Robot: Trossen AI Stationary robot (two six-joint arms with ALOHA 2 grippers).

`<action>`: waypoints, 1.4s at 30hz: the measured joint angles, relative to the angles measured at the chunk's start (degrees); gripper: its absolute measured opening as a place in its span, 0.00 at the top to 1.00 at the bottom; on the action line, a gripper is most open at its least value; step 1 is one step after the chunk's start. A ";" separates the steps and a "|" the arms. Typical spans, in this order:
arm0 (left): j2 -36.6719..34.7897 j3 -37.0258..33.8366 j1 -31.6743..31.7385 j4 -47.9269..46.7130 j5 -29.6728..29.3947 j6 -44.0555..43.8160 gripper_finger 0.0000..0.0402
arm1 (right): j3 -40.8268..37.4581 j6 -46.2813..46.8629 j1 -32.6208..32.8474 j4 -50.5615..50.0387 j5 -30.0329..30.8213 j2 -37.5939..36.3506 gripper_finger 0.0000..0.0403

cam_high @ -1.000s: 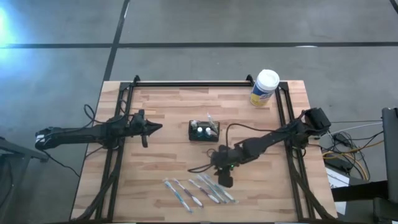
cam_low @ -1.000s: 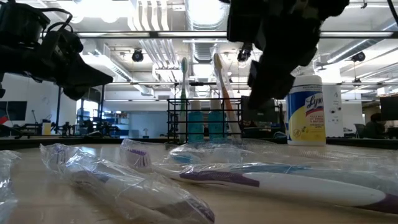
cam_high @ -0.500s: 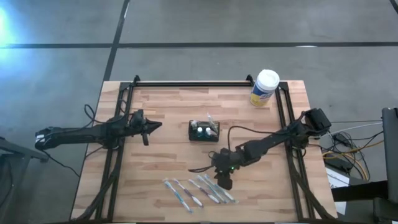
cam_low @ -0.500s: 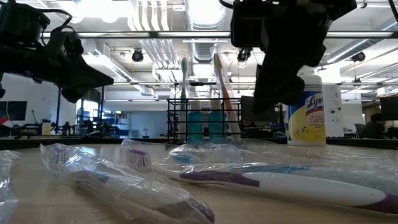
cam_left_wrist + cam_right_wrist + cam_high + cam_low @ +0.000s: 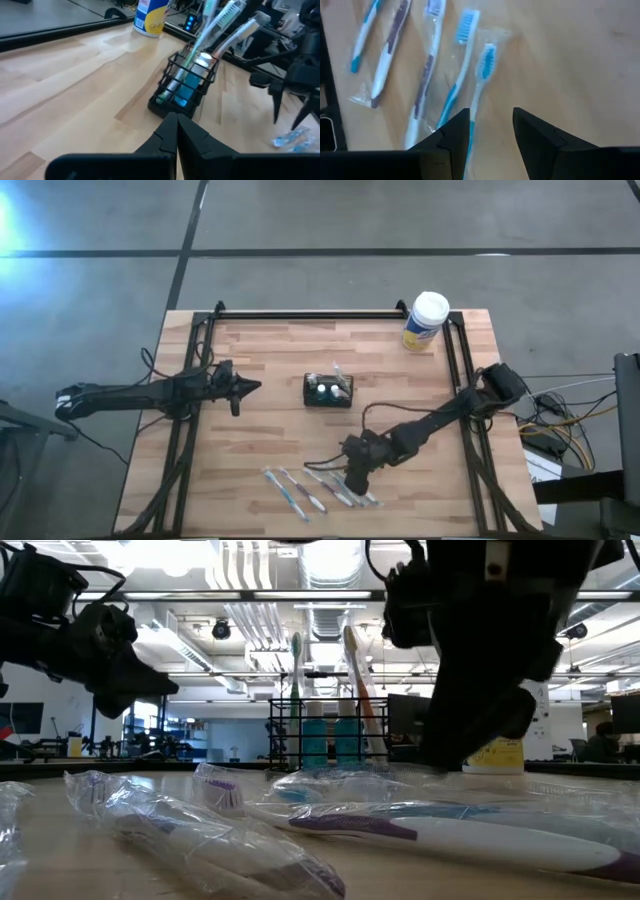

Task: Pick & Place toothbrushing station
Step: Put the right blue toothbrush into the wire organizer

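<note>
The black wire basket (image 5: pixel 328 391) stands mid-table, holding two green-white tubes (image 5: pixel 189 85) and upright toothbrushes (image 5: pixel 220 25). Several wrapped toothbrushes (image 5: pixel 320 488) lie flat in a row near the table's front edge. My right gripper (image 5: pixel 356 483) is open and hangs low over the right end of that row. In the right wrist view its fingers (image 5: pixel 490 125) stand on either side of a blue-white toothbrush (image 5: pixel 481 85); I see no touch. My left gripper (image 5: pixel 250 387) is shut and empty, hovering left of the basket.
A white-lidded, yellow-labelled canister (image 5: pixel 425 321) stands at the far right corner. Black frame rails (image 5: pixel 455 380) run along the table's left, right and far sides. Bare wood lies between the basket and the row of toothbrushes.
My right gripper has gone toward the table's near edge and down, ending close over the right end of the toothbrush row. The toothbrushes and the basket have stayed where they were.
</note>
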 joint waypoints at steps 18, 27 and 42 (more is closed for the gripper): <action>0.13 0.00 -0.02 -0.80 1.87 0.51 0.99 | 13.76 -3.11 0.79 -14.09 1.29 10.14 0.64; 0.09 -0.07 -0.02 -0.81 1.88 -0.13 0.99 | 15.29 -7.50 0.80 -16.40 3.00 10.67 0.70; 0.07 -0.11 -0.02 -0.97 2.17 -0.22 0.99 | 15.19 -11.78 0.82 -16.69 5.44 5.33 0.98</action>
